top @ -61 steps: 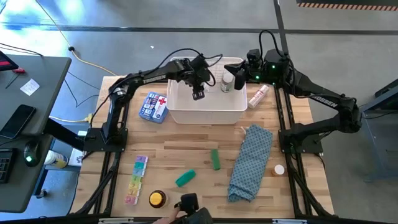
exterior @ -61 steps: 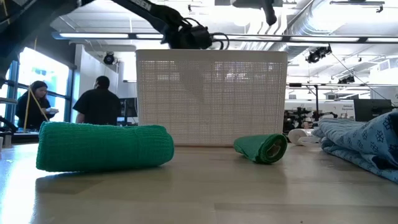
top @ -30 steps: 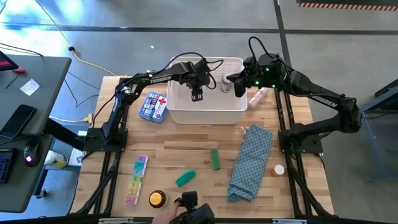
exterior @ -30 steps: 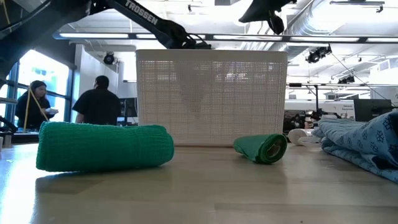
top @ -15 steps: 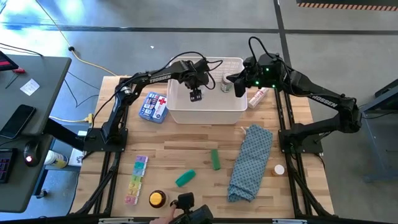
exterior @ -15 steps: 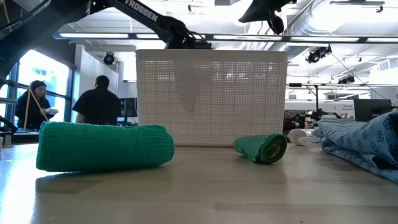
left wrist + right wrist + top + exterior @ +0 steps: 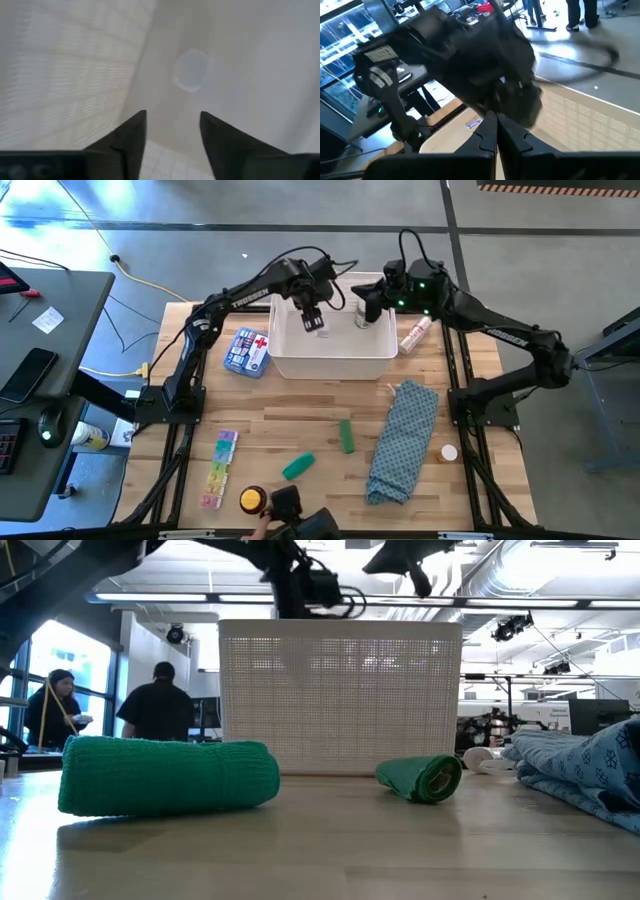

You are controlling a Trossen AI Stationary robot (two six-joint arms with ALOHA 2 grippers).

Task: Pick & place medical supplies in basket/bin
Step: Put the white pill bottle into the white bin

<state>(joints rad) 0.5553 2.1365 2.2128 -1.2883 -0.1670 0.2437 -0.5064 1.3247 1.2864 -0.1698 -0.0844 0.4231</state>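
basket [image 7: 330, 358]: white, lattice sides, at the far middle of the table; a white-capped bottle [image 7: 362, 314] stands in its right far corner. left gripper [image 7: 312, 318]: over the basket's left part, pointing down into it, fingers [image 7: 131, 137] apart with nothing between them, a small whitish thing on the pale basket floor beyond. right gripper [image 7: 366, 308]: at the basket's right far corner, just beside the bottle, fingers [image 7: 485, 137] pressed together, nothing seen held. red-cross pack [image 7: 247, 352]: flat on the table just left of the basket. pinkish tube [image 7: 415, 333]: on the table just right of the basket. green tubes: one [image 7: 346, 435] near the table's middle, another [image 7: 298, 466] nearer the front. pill organiser [image 7: 218, 469]: rainbow strip at the front left. yellow tin [image 7: 252, 500]: front edge, beside the organiser. blue cloth [image 7: 404, 440]: long, on the right side. small white item [image 7: 449, 452]: right of the cloth. two people [image 7: 160, 705]: in the room beyond, low view.
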